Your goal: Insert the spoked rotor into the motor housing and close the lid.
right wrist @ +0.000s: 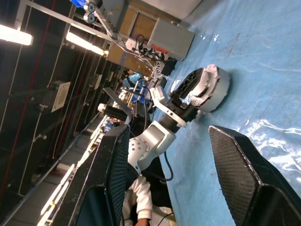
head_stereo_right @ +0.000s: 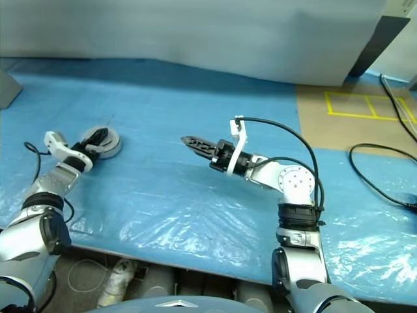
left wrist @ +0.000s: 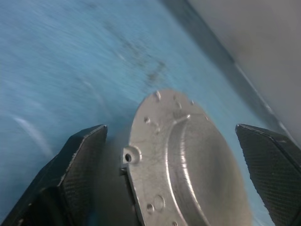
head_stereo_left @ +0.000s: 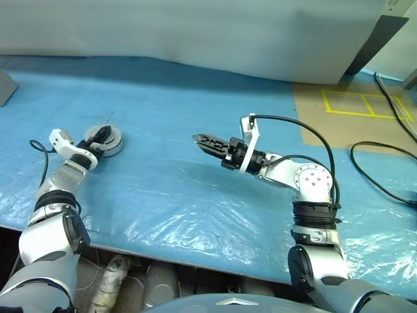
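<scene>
The motor housing (left wrist: 188, 160), smooth heavy metal, sits between the released left claw (head_stereo_left: 98, 135) fingers; grip its rim. Right claw (head_stereo_left: 207, 142) empty, parted.

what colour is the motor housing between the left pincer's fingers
Plain silver metal. The motor housing shows its smooth silver face with small screw holes, best in the left wrist view.

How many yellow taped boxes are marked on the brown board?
2: side by side on the brown board at the table's far right, a larger yellow taped box and a smaller yellow taped box; more may lie beyond view.
</scene>
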{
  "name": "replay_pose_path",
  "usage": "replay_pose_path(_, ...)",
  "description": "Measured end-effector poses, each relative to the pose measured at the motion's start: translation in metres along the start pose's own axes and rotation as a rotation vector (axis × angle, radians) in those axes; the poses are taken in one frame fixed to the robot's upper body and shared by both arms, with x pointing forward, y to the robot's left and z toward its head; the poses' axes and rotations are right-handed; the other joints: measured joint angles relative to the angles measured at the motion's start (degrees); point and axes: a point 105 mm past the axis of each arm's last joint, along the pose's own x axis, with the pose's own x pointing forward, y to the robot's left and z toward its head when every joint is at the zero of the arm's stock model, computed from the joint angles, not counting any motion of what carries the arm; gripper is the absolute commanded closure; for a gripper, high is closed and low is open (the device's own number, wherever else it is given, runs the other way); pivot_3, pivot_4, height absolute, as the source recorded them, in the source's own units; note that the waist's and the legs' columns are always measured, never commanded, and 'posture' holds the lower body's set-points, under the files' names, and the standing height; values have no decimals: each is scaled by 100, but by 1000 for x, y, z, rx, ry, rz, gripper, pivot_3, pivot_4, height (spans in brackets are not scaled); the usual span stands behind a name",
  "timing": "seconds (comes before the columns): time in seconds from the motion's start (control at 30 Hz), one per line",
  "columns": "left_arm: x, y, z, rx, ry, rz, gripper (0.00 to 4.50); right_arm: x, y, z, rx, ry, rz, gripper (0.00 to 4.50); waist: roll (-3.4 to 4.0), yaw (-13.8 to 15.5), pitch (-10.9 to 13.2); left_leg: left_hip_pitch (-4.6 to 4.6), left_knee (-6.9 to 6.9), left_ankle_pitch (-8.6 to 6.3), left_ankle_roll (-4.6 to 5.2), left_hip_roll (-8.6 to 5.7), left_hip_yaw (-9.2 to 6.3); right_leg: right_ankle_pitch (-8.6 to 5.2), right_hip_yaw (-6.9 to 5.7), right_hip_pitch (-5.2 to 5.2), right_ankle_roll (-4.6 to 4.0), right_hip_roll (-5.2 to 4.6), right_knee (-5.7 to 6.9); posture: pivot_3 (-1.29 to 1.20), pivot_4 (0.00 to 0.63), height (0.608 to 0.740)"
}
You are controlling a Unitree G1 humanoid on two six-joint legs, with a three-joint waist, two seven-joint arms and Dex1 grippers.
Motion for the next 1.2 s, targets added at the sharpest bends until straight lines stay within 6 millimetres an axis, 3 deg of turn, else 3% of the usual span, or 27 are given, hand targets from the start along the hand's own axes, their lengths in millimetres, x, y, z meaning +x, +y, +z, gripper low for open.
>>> replay_pose_path(0.17, -21, 31, 28, -2, -73, 98, 9, 1, -1, 1, -3, -10, -5, 1694, 0, 37, 0, -9, -3, 0, 0, -1, 0, 0, -5, -1, 0, -2, -11, 0, 150, 740)
replay_pose_path(0.33, -35, 40, 63, 25, -160, 124, 9, 0, -3, 2, -12, -33, -14, 1694, 0, 73, 0, -9, -2, 0, 0, 0, 0, 0, -7, 1, 0, -5, -9, 0, 150, 740)
replay_pose_path(0.4, -33, 32, 69, 49, -171, 82, 9, -4, -7, 6, -44, -63, -47, 1694, 0, 104, 0, -10, 0, 0, 0, -1, 0, 0, -8, 3, 0, -8, -8, 0, 150, 740)
replay_pose_path(0.5, -14, -15, 68, 191, -96, -123, 9, -16, -13, 24, -181, -155, -133, 1694, -4, 217, 2, -17, 8, 0, 0, 1, 1, 0, -11, 3, 0, -11, -3, 0, 150, 740)
replay_pose_path(0.6, 4, -87, 52, 383, -8, -419, 9, -26, -13, 42, -328, -215, -191, 1694, -5, 238, 2, -11, 12, 0, 0, -4, 9, 1, -7, 13, 2, -21, -4, 0, 150, 740)
replay_pose_path(0.67, 7, -132, 28, 464, 66, -616, 9, -34, -17, 52, -438, -224, -253, 1694, -4, 217, 3, -13, 13, 0, 0, -6, 9, 1, -5, 12, 2, -20, -4, 0, 150, 740)
replay_pose_path(0.77, 2, -175, -12, 569, 172, -823, 9, -38, -14, 57, -558, -216, -276, 1694, -4, 115, 3, -14, 8, 0, 0, 0, 10, 0, 0, -2, -2, -5, 2, 0, 150, 740)
replay_pose_path(0.87, -12, -188, -44, 655, 269, -934, 9, -39, -11, 57, -639, -190, -285, 1694, -3, -60, 3, -18, 0, 0, 1, 3, 11, -3, 1, -12, -7, 3, 3, 0, 150, 740)
replay_pose_path(0.97, -26, -183, -66, 735, 344, -982, 9, -40, -11, 53, -713, -156, -308, 1694, -3, -120, 3, -22, -1, 0, 1, 3, 11, -3, 0, -14, -7, 4, -1, 0, 150, 740)
replay_pose_path(1.2, -46, -178, -79, 767, 385, -1006, 9, -37, -21, 38, -805, -78, -350, 1694, 1, -84, 6, -13, 12, 1, 3, 3, 11, -3, 3, -4, -8, -2, 9, 0, 150, 740)
